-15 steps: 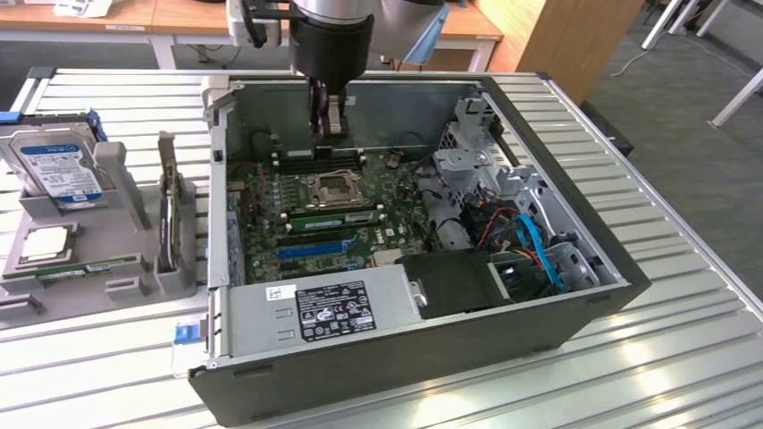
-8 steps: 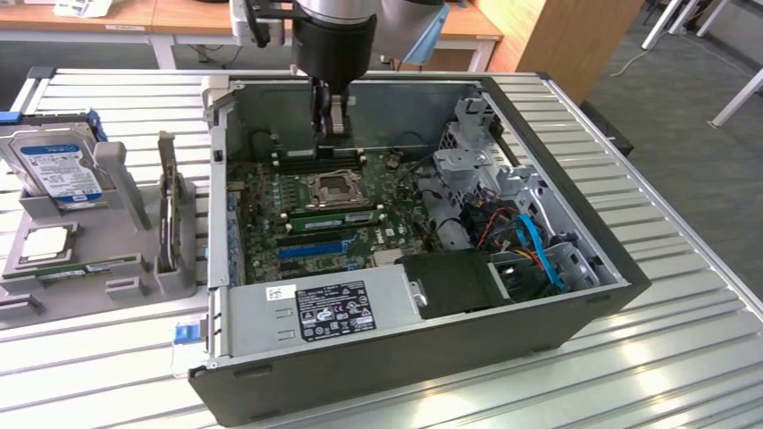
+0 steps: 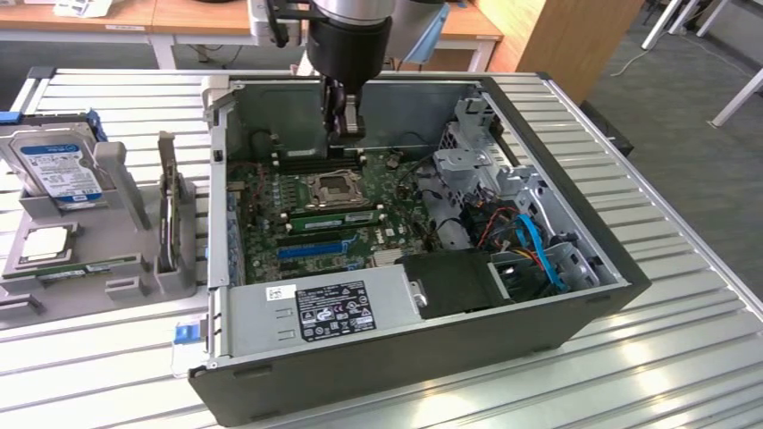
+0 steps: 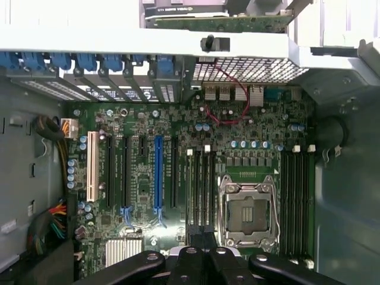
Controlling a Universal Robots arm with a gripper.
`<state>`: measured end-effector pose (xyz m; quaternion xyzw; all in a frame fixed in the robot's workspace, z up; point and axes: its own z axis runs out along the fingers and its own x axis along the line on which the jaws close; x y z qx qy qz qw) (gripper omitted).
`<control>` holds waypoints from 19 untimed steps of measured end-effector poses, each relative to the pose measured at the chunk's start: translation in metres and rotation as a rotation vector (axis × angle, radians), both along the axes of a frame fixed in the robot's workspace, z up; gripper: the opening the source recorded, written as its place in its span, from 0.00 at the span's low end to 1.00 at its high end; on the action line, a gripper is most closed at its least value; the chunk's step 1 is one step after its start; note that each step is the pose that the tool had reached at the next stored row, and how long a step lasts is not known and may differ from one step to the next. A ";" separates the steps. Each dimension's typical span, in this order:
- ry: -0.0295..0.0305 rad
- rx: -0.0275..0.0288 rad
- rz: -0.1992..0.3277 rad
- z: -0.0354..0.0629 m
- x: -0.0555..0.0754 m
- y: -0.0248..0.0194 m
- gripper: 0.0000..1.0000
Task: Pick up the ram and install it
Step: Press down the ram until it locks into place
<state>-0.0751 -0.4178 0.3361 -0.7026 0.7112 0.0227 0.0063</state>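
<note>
At far left, tray: it holds the drive, then the chip, with the ram nearest to us.
Ram: a thin green stick, standing on its long side along the tray's near edge, just beside the chip and well apart from the gripper.
Handling: we judge it light and stiff, but fragile. The chips and contact edge should not be squeezed.
Hold: we would take it by the two long flat faces near the middle, so it does not tip.
Gripper: it hangs over the case, above the near slots on this side of the socket.
Gripper state: in the wrist view the fingertips are drawn together with nothing seen between them.
Slot stick: another green stick stands just in front of the socket.
Progress: the ram is not yet picked up, in our judgement.
</note>
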 end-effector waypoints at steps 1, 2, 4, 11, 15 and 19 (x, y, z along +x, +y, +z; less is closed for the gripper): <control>0.0010 0.0000 0.000 0.0000 0.002 -0.0001 0.10; 0.0019 -0.0001 0.000 0.0000 0.004 -0.0001 0.10; 0.0036 0.0000 0.000 0.0000 0.007 -0.0002 0.10; 0.0089 0.0000 0.000 0.0000 0.019 -0.0005 0.10; 0.0115 0.0000 0.000 0.0000 0.024 -0.0005 0.10; 0.0126 -0.0002 0.000 0.0001 0.027 -0.0005 0.10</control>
